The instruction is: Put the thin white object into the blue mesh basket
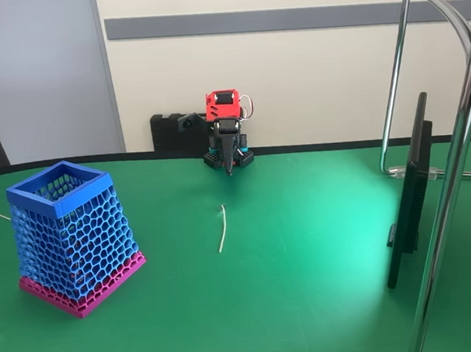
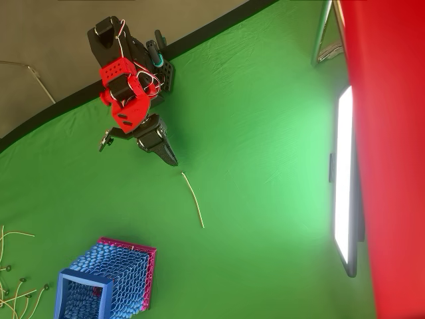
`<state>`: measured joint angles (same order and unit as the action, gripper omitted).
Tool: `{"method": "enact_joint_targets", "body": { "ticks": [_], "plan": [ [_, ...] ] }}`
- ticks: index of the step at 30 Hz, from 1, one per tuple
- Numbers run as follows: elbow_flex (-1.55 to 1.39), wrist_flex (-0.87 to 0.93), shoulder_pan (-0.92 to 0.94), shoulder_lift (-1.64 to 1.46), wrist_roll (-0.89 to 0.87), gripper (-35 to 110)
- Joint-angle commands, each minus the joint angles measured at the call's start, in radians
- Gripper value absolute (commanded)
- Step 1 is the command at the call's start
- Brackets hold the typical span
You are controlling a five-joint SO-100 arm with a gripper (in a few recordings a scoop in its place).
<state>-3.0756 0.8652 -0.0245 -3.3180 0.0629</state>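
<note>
While the gripper [image 1: 230, 170] hangs closed and empty at upper centre of the fixed view, the white stick [image 1: 221, 228] lies mid-frame on the green table [image 1: 307, 252], well right of the blue basket [image 1: 67, 236].

Matt green cloth table [image 1: 306, 244], plastic-looking blue mesh basket [image 1: 69, 234] w/ magenta base, glossy chrome metal stand [image 1: 454, 159], and matt red/black plastic arm [image 2: 126, 100] all showed.

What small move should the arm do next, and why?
Probably move the tool forward and down toward the near end of the thin white object. The object lies flat and untouched on the green table, apart from the blue mesh basket, and the tool holds nothing.
</note>
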Motion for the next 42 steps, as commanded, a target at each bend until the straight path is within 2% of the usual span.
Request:
{"method": "enact_joint_targets", "body": {
  "ticks": [1,12,16,31,35,42],
  "plan": [
    [-0.008,0.002,-0.011,-0.008,0.014,1],
    [-0.008,0.003,-0.018,-0.006,0.023,1],
    [0.012,-0.025,-0.026,0.023,0.094,1],
    [0.364,-0.066,-0.060,0.474,0.133,1],
    [0.456,-0.130,-0.061,0.632,0.140,1],
    [0.650,-0.149,-0.072,0.910,0.281,1]
  ]
}}
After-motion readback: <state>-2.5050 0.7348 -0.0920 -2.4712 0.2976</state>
